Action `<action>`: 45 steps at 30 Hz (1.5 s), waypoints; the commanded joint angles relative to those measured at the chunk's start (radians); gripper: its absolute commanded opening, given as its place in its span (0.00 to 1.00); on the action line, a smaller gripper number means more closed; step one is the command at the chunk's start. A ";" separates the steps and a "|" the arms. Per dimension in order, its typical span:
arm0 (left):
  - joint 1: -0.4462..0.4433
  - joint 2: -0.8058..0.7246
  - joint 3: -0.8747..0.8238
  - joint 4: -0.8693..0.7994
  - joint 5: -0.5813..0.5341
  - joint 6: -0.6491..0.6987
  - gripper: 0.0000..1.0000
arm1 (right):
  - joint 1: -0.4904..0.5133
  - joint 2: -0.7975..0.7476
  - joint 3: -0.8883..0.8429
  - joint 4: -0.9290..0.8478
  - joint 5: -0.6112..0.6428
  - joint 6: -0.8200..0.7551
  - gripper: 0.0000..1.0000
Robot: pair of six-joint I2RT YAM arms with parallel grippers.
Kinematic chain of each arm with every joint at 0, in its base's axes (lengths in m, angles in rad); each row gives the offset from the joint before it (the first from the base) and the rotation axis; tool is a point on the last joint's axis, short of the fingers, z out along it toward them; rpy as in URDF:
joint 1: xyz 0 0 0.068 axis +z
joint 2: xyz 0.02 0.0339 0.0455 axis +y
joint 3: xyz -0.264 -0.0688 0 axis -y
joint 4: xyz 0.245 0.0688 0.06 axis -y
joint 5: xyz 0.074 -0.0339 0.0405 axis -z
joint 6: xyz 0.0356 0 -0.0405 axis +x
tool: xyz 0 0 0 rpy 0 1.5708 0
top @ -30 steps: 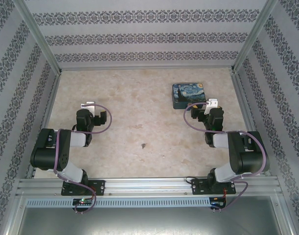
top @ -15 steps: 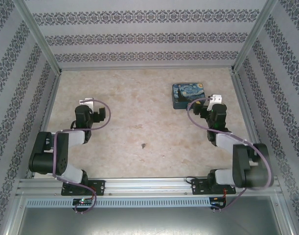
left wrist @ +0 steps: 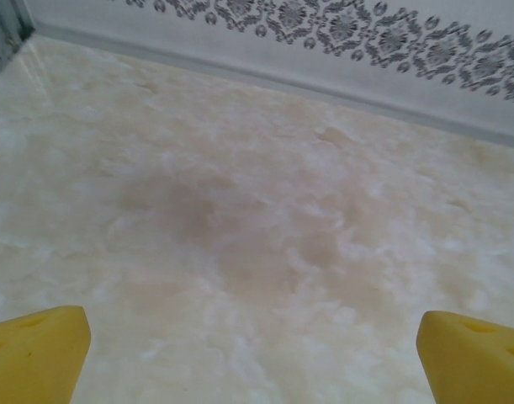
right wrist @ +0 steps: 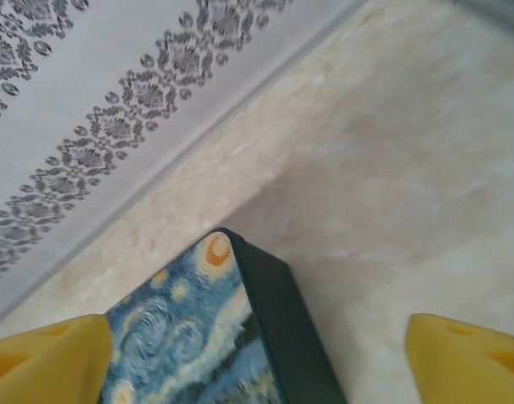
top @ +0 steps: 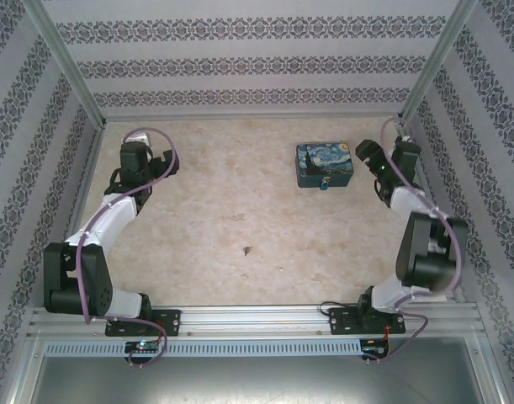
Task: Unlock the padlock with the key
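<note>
The left claw [left wrist: 257, 352] hangs spread over the beige marbled desk [left wrist: 240, 210] at ten o'clock. The right claw [right wrist: 257, 358] is spread above a corner of the blue-and-yellow swirl-painted box [right wrist: 181, 345]. The tiny dark-grey metal key [top: 246, 250] lies well apart, seven o'clock from the box, so closing here would nip the box instead!

Robotics lab test cell: a marble-look tabletop [top: 240, 202] boxed in by wallpapered panels [top: 248, 59] on aluminium posts [top: 67, 67]. At six o'clock, a left arm [top: 105, 223] and right arm [top: 425, 244] are bolted to a metal rail [top: 257, 316].
</note>
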 commanded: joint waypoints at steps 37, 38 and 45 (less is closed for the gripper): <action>-0.306 0.254 0.156 -0.112 0.173 -0.284 1.00 | 0.520 0.231 0.226 -0.272 -0.135 0.093 0.62; -0.307 0.253 0.145 -0.104 0.178 -0.290 0.99 | 0.544 0.222 0.214 -0.260 -0.134 0.105 0.62; -0.312 0.223 0.051 -0.025 0.215 -0.359 1.00 | 0.650 0.143 0.124 -0.242 -0.016 0.142 0.75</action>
